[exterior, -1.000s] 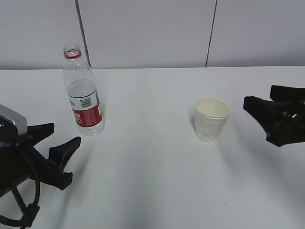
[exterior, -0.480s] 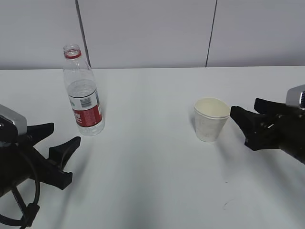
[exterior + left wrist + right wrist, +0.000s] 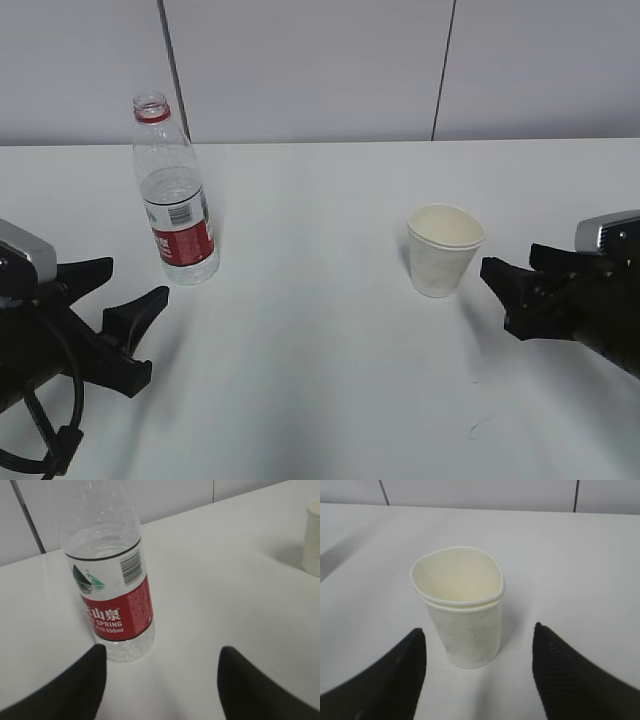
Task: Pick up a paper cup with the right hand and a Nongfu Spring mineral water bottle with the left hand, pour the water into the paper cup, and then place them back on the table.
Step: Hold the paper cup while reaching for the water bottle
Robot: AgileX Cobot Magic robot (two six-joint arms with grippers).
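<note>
The Nongfu Spring mineral water bottle (image 3: 178,210) stands upright and uncapped on the table (image 3: 320,380) at the left, with water (image 3: 175,190) filling roughly its lower half. My left gripper (image 3: 135,280) is open just in front of the bottle (image 3: 112,595), and the left wrist view shows the left gripper (image 3: 162,650) holding nothing, its left finger close to the bottle's base. The paper cup (image 3: 443,252) stands upright and empty at the right. My right gripper (image 3: 508,258) is open just right of it. In the right wrist view the cup (image 3: 462,615) sits slightly ahead of the right gripper (image 3: 478,628), untouched.
A grey panelled wall (image 3: 320,60) runs behind the table's far edge. The paper cup (image 3: 312,540) shows at the right edge of the left wrist view. A few small dark scuffs (image 3: 475,428) mark the tabletop near the front right.
My right gripper has moved left and down toward the cup, staying open. The left gripper, bottle and cup have not moved.
</note>
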